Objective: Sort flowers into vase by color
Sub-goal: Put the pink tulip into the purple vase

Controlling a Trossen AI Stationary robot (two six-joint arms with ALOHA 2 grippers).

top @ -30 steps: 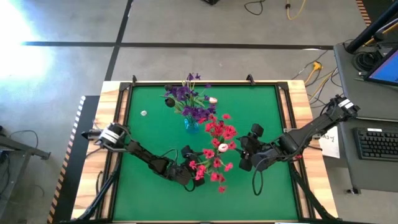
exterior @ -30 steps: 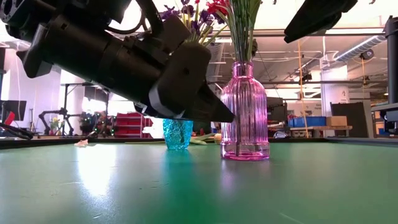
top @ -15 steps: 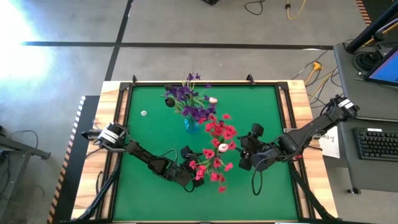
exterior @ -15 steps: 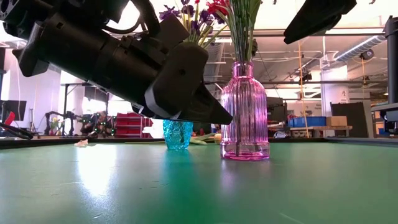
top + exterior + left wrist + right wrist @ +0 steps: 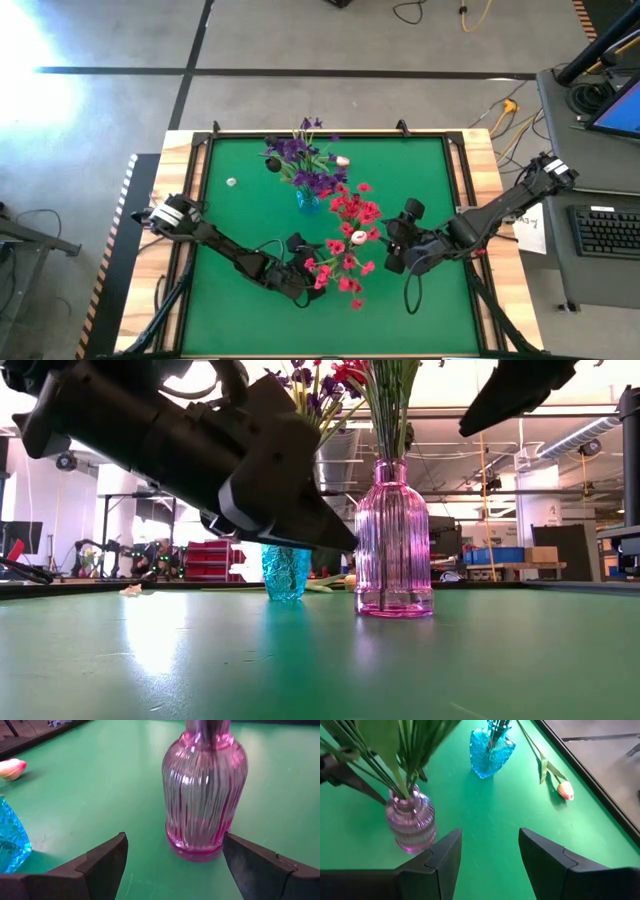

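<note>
Looks nearly finished, to judge by the red flowers [image 5: 350, 240] bunched in the pink vase [image 5: 394, 540] and the purple flowers [image 5: 300, 160] gathered in the blue vase [image 5: 286, 575]. No mixing of colours visible in either bunch, save one white-pink flower among the red ones. Leaves, as far as can be seen, one white-pink tulip [image 5: 565, 790] flat on the green table [image 5: 420, 180], in no vase. No third vase in sight, so cannot tell where that tulip belongs.

Pink vase: upright, directly ahead of the left gripper [image 5: 172, 857], framed between its two spread fingers but apart from both; green stems packed in the neck. Blue vase: upright, beyond the pink one and off to one side of the left gripper, stems rising from its mouth. Tulip: farther off again past the blue vase, well apart from both grippers, near the table's far edge.

Left gripper: low over the table, just beside the pink vase, fingers wide and pinching nothing. Right gripper [image 5: 490, 837]: raised on the pink vase's other side, looking down at both vases and the tulip, fingers parted with only bare table between them.

Probably calls next for a reach past the vases to the tulip's stem.
</note>
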